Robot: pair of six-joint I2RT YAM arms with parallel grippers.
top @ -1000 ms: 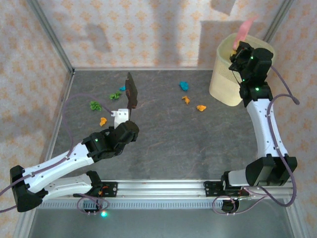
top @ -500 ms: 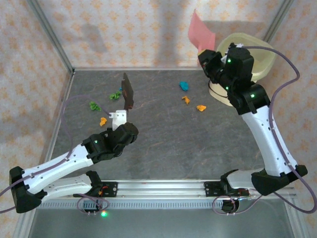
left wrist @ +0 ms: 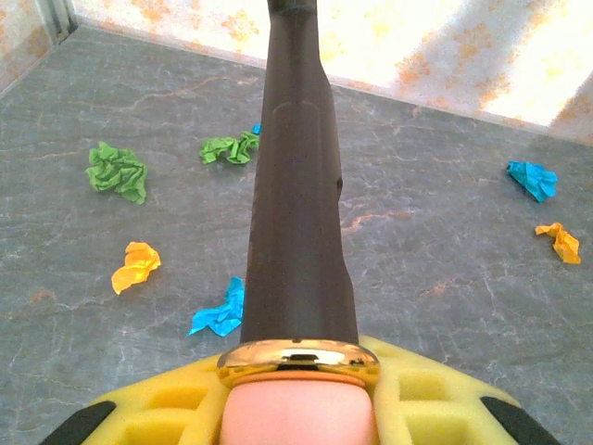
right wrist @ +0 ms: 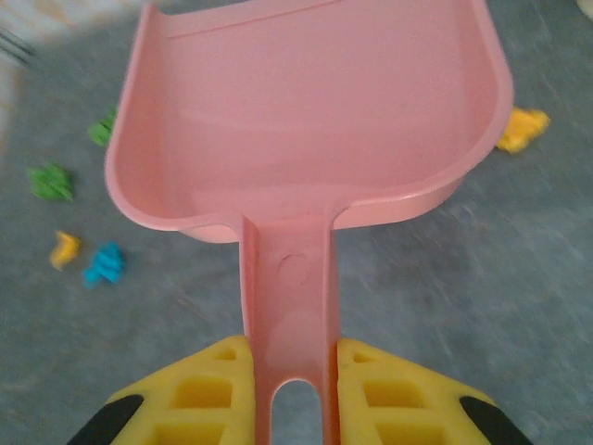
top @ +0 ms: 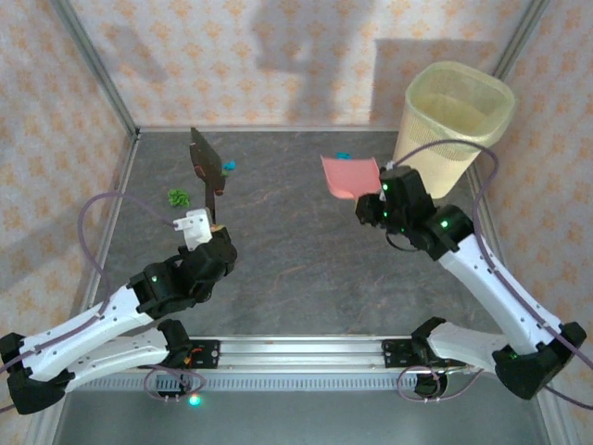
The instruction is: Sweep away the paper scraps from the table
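Observation:
Paper scraps lie on the grey table [top: 306, 269]: in the left wrist view, green ones [left wrist: 116, 171] [left wrist: 230, 148], an orange one [left wrist: 135, 266] and a blue one [left wrist: 220, 315] to the left of the brush, and a blue [left wrist: 533, 178] and an orange [left wrist: 559, 241] to the right. My left gripper [left wrist: 298, 408] [top: 215, 232] is shut on the pink handle of a dark brush [left wrist: 301, 185] [top: 206, 165], held up above the scraps. My right gripper [right wrist: 289, 380] [top: 384, 190] is shut on the handle of the pink dustpan [right wrist: 315, 111] [top: 350, 176], whose pan is empty and off the table.
A cream wastebasket [top: 457, 116] stands at the back right corner, behind the right arm. Patterned peach walls and aluminium rails close the table on three sides. The dustpan covers part of the scraps near the bin in the top view.
The right arm swung the dustpan from over the wastebasket down and left, out over the table. The left arm carried the brush a little further left.

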